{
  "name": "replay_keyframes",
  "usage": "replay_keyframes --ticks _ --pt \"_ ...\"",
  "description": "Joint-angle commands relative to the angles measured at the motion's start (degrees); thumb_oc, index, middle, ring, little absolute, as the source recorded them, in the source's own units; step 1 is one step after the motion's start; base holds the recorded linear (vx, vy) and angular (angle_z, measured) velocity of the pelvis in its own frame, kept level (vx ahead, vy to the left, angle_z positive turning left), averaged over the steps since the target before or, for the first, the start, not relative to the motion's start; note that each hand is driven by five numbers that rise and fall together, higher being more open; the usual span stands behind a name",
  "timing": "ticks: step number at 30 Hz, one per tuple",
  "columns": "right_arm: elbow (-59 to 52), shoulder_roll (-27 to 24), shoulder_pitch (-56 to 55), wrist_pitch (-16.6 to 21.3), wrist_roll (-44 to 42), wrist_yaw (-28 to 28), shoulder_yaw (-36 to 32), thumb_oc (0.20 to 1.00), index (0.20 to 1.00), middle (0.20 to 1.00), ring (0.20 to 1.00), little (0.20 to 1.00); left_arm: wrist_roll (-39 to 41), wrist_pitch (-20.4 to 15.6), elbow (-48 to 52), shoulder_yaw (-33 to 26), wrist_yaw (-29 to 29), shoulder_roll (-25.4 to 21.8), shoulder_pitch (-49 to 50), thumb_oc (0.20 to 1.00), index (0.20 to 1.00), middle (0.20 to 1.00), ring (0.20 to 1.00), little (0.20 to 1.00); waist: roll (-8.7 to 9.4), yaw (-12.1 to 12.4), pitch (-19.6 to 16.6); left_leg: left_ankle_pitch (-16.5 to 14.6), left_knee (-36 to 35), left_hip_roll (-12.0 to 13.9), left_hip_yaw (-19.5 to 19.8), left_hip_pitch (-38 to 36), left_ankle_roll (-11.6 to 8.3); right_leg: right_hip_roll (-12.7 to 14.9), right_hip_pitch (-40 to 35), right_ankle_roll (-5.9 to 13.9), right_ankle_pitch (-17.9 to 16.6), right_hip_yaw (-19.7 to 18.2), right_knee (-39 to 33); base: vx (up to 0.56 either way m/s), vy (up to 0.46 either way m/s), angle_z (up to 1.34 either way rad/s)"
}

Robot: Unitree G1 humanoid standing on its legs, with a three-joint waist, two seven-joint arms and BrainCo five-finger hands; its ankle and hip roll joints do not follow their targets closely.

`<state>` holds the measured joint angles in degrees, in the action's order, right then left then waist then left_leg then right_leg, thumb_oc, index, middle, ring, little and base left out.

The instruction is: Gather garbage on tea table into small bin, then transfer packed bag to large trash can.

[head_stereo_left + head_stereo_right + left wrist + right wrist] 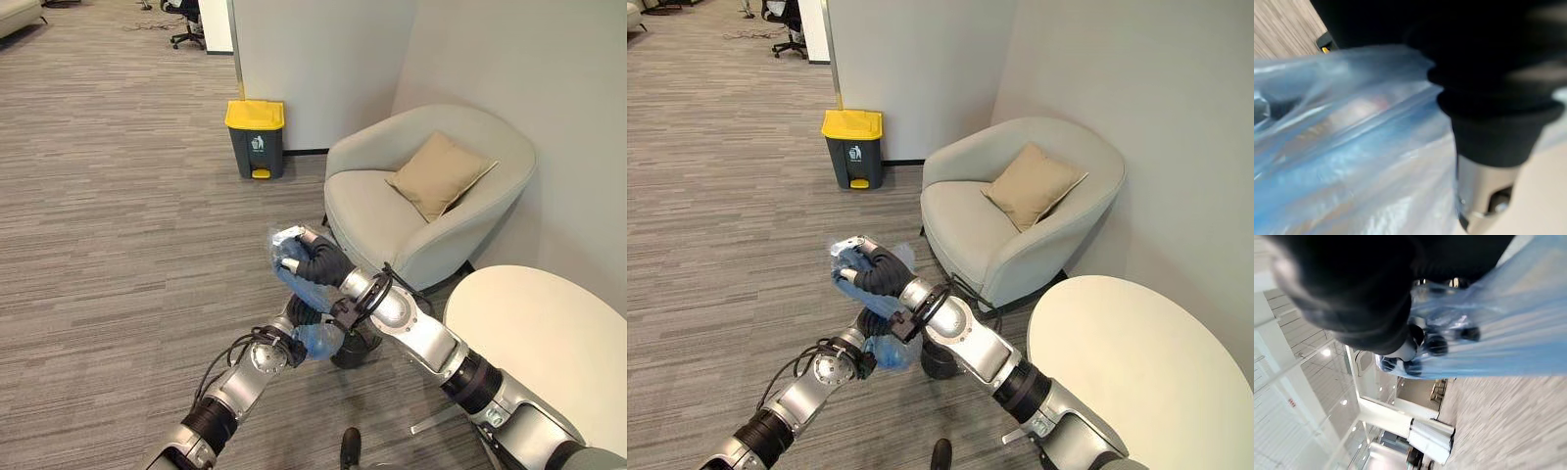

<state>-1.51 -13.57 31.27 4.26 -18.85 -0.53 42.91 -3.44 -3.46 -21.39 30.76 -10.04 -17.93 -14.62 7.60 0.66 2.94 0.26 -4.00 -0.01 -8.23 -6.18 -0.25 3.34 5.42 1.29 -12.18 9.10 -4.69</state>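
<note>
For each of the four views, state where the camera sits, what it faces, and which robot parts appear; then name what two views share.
Left eye view: on the head, looking down at carpet, armchair, yellow-lidded trash can; both arms, right hand gripping the blue bag.
Right eye view: beside it, same scene; white table at right.
Left wrist view: on the left wrist, close against the bag; dark cover.
Right wrist view: on the right wrist; fingers curled in bag plastic.
Shared: the bag, in all four views.
</note>
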Motion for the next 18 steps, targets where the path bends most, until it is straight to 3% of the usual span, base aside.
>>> replay_keyframes --ticks 1,2,3,4,13,18 --pt "-5.48 6.27 10.42 5.36 -4.09 -0.11 -1.28 0.2 0.2 0.2 0.2 0.2 -0.35 -1.25 -4.31 1.61 -3.14 3.43 -9.11 1.0 1.0 1.0 1.0 1.0 -0.87 0.88 0.62 -3.03 -1.0 0.94 1.37 1.11 -1.21 0.85 -7.91 5.0 13.19 -0.2 2.78 0.0 0.0 0.0" --pt "-5.2 6.59 10.5 5.29 -4.43 -0.1 -0.99 0.2 0.2 0.2 0.2 0.2 -0.24 -1.2 -4.48 1.84 -3.53 3.72 -9.93 1.0 1.0 1.0 1.0 1.0 -0.85 0.78 0.58 -3.04 -1.0 0.91 1.36 1.13 -1.21 0.88 -7.9 5.0 13.16 -0.19 2.75 0.0 0.0 0.0" --pt "-5.1 6.71 10.53 5.27 -4.54 -0.09 -0.8 0.2 0.2 0.2 0.2 0.2 -0.12 -1.2 -4.63 1.84 -3.87 3.92 -10.7 0.812 0.812 0.812 0.812 0.812 -0.85 0.69 0.6 -3.0 -1.0 0.88 1.36 1.15 -1.2 0.91 -7.89 4.99 13.15 -0.21 2.77 0.0 0.0 0.0" --pt "-4.96 6.76 10.43 5.35 -4.79 -0.17 -0.58 0.2 0.2 0.2 0.2 0.2 0.21 -1.42 -4.97 1.84 -4.26 4.25 -11.33 0.2 0.2 0.2 0.2 0.2 -0.88 0.56 0.62 -2.97 -1.0 0.88 1.38 1.2 -1.21 0.93 -7.84 5.0 13.1 -0.19 2.78 0.0 0.0 0.0" --pt "-5.77 4.2 6.84 5.25 -4.45 -0.86 -2.09 0.2 0.2 0.2 0.2 0.2 6.12 -3.2 -0.71 -1.57 -4.68 3.5 -10.19 0.2 0.2 0.2 0.2 0.2 -1.51 -0.35 0.29 -2.91 -1.0 0.89 0.8 1.22 -1.21 1.03 -7.83 5.16 12.65 -0.6 2.3 0.0 0.0 0.0" --pt "-6.38 -0.26 2.77 4.9 3.27 -1.79 -3.99 0.2 0.2 0.2 0.2 0.2 8.38 -4.5 4.53 -5.09 -4.07 2.12 -5.73 0.2 0.2 0.2 0.2 0.2 -1.89 -0.45 0.07 -3.0 -1.0 0.82 0.97 0.99 -1.29 1.12 -8.26 5.23 12.77 -0.46 2.05 0.0 0.0 0.0"
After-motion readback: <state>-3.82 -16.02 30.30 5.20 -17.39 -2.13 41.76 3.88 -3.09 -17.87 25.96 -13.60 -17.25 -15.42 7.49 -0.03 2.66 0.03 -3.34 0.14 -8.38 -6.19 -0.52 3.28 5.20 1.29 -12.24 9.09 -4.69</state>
